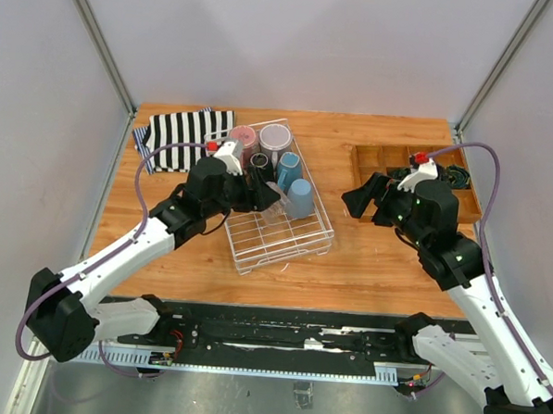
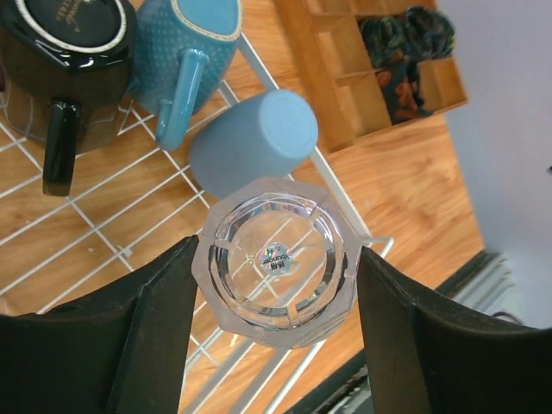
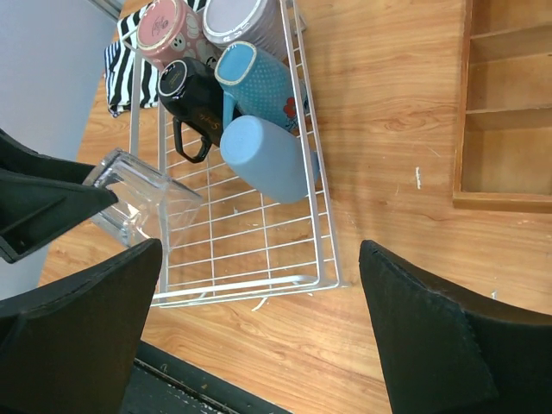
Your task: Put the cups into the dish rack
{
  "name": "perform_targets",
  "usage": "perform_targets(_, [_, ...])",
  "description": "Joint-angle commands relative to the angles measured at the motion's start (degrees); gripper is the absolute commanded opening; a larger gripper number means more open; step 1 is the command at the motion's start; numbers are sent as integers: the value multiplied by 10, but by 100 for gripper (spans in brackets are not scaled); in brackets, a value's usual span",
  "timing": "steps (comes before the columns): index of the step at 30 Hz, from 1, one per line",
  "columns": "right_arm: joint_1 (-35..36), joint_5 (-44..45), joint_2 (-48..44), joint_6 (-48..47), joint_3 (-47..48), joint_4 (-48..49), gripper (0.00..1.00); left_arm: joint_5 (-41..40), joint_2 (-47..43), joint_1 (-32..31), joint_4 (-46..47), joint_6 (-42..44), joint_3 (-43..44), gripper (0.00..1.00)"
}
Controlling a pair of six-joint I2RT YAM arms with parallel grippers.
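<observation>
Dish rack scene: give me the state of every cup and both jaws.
clear glass: held in left jaws, over the dish rack
light blue tumbler: in rack, closed end up
dark mug: in rack
blue-grey mug: in rack
pink mug: in rack
grey-lilac cup: in rack
left jaws: shut on the clear glass
right jaws: open, empty

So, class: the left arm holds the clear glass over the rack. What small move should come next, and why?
Probably lower it down: the left gripper is shut on the clear glass, which hangs over bare grid of the dish rack beside the light blue tumbler, apparently not set down yet.
</observation>
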Motion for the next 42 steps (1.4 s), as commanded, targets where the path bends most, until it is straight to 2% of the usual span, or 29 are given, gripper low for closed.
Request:
perform_targets(1, [-10,10,1,-37,31,-22,97,-98,17,-43,6,103,36,7])
perform_targets(8, [-12,9,2,-55,39,-41,98,-217,34,-90,5,154,41,7])
perform_targets(13, [-14,13,1,-69,47,-53,99,-262,56,-96,4,179,46,6])
perform_targets(29, [-29,14,-4,-83,47,-64,99,-279,118,-100,59,196,11,6])
perform_targets(42, [-43,4,4,-91,53,-69,98,-287,187,-111,64,209,49,9])
